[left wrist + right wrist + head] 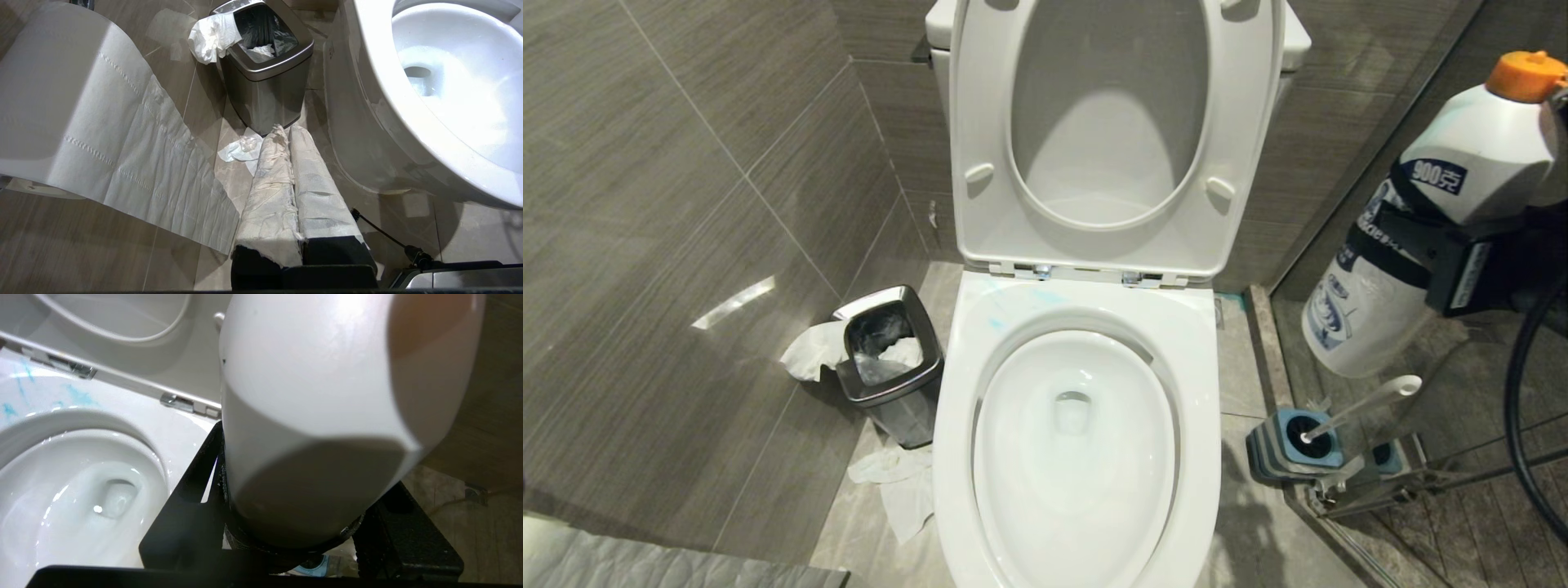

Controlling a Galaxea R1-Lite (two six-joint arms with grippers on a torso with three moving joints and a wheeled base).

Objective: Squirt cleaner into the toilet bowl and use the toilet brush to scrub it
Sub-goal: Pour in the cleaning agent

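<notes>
The white toilet bowl stands open in the middle, with its seat and lid raised. Faint turquoise streaks of cleaner mark the back rim and also show in the right wrist view. My right gripper is shut on a white cleaner bottle with an orange cap, held tilted in the air to the right of the bowl. That bottle fills the right wrist view between the black fingers. Below it, the toilet brush leans in its grey holder with a blue top. My left gripper, wrapped in tissue, hangs shut well above the floor.
A square steel waste bin with tissue hanging over its edge stands left of the toilet. Crumpled tissue lies on the floor by it. A hanging strip of toilet paper is close to the left arm. A glass partition closes off the right side.
</notes>
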